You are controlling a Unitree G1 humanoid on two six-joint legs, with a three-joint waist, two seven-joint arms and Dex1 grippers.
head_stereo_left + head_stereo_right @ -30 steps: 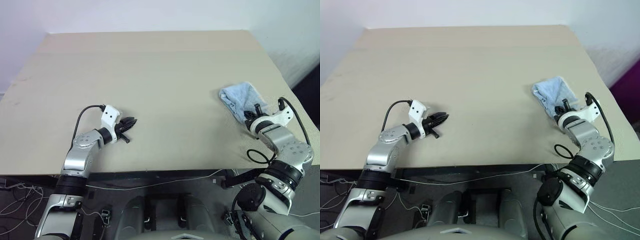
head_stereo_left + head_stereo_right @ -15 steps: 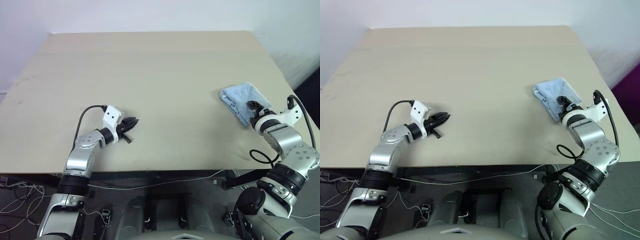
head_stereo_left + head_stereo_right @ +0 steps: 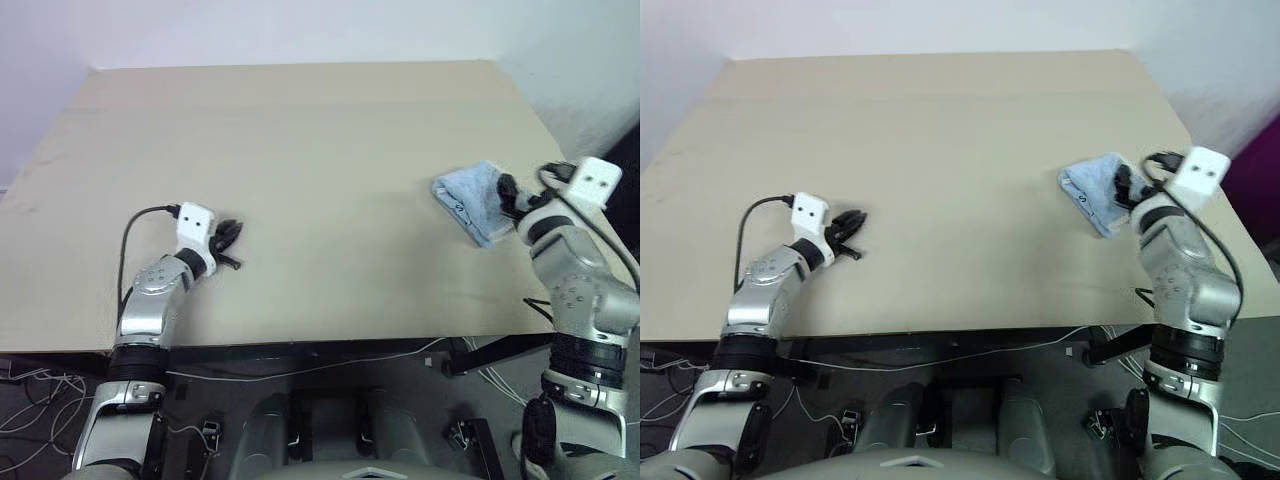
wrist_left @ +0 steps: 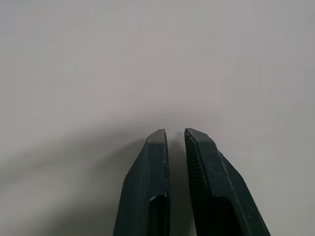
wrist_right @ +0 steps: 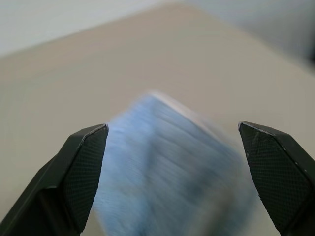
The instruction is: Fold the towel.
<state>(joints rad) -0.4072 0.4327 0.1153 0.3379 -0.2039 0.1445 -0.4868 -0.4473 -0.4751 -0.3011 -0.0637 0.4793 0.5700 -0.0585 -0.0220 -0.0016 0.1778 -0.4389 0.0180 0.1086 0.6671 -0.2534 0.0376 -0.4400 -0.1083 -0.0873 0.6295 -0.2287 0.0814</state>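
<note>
Since the frame 1 second back, your right gripper [image 5: 174, 162] has let go of the towel [image 3: 470, 196], lifted and rolled its wrist, while your left gripper [image 3: 228, 245] has drifted toward the left edge of the table [image 3: 300, 140].

The towel now sits as a small folded bundle near the table's right edge, just in front of the right gripper, whose jaws stand wide apart with nothing between them. The left gripper's fingers [image 4: 152, 182] are nearly together, gripping nothing, low over bare tabletop and well apart from the towel.

Watch 3 things. The bundle lies close to the right edge, so a careless nudge from the right arm could push it off. The open fingertips hover just beside the cloth, and terry loops snag easily; a sweep past could drag the top layer and undo the fold. I can't tell how neatly the edges line up, so check before calling it done.
</note>
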